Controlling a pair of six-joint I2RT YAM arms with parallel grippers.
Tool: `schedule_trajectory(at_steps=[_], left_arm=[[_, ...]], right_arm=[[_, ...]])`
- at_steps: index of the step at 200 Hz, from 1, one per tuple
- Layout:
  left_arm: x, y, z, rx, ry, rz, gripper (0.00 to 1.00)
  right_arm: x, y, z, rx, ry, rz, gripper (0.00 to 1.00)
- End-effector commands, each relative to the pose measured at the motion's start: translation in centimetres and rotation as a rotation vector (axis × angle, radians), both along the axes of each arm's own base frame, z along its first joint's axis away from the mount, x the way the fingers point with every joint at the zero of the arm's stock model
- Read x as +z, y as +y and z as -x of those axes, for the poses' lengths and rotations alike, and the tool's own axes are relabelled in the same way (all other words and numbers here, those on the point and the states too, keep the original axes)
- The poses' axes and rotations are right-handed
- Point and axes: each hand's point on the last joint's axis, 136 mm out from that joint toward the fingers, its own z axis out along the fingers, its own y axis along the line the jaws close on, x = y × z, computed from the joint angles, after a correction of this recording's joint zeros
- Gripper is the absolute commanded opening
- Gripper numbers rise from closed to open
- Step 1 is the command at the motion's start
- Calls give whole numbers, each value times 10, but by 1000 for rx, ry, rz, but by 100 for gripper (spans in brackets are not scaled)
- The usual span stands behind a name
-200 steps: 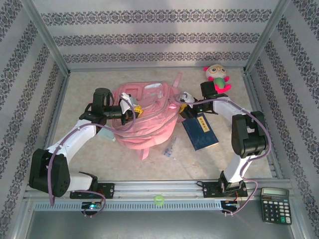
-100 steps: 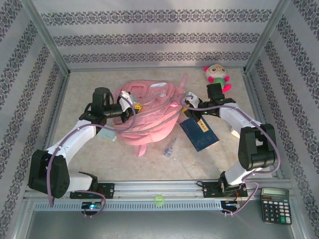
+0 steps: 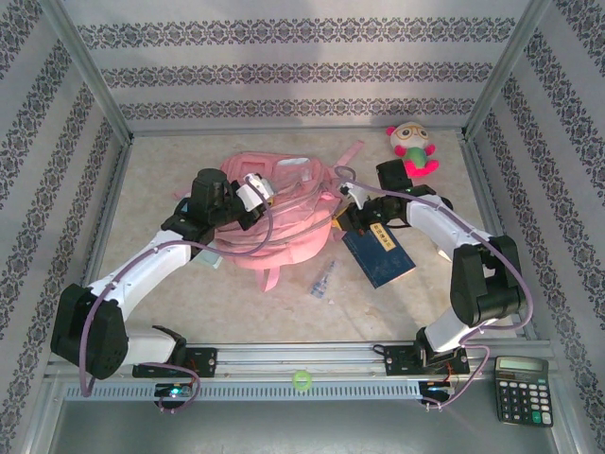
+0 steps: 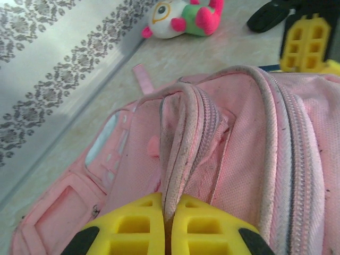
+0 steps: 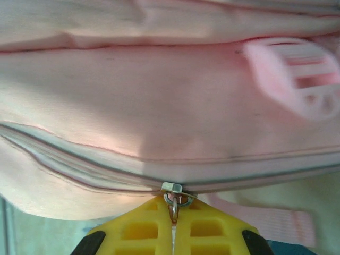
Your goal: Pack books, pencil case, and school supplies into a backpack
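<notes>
Plainly, the coming move turns on the zip. The right gripper (image 5: 172, 212) has its yellow fingers (image 5: 138, 231) pinched shut on the small metal zipper pull (image 5: 172, 191) at the right-hand edge of the large pink fabric backpack (image 3: 279, 227). From that pull the zip seam (image 5: 79, 159) runs away sideways across the right wrist view, so the bag's body lies to the left of this gripper and the track follows the bag's curved edge. Across the bag, the left gripper (image 4: 167, 212) is clamped narrow on a raised ridge of pink zip fabric (image 4: 183, 133), which looks like a bracing hold (my reading, not something the frames prove).

The thin dark navy-blue rectangular book (image 3: 380, 251) lies flat just right of the backpack and under the right forearm. Its long axis runs diagonally from far-left to near-right, and the right arm is much the nearer. The small clear plastic packet (image 3: 323, 281) sits on the table near the bag's near-right corner, apart from both grippers.

Everything rests on a pale mottled tabletop (image 3: 284, 312), with open room on the near side. The patterned walls (image 3: 302, 71) close in the far side and flanks. A pink-and-green plush toy (image 3: 413, 147) lies in the far right corner, well apart from the zip.
</notes>
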Motion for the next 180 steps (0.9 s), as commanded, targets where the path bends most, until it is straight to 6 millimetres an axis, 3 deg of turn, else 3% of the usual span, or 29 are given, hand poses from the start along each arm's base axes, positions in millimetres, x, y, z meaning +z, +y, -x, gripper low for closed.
schedule_trajectory(at_steps=[1, 53, 98, 144, 180], left_arm=[[23, 22, -34, 213, -110, -64, 0], [9, 6, -44, 268, -130, -149, 0], [5, -8, -48, 306, -90, -46, 0], [2, -32, -61, 343, -98, 39, 0], [0, -54, -55, 249, -86, 73, 0]], right_arm=[[25, 20, 23, 11, 125, -71, 0], [53, 41, 42, 1, 268, -159, 0], [60, 62, 57, -59, 460, -209, 0], [81, 100, 61, -85, 479, -286, 0], [73, 106, 60, -174, 520, -294, 0]])
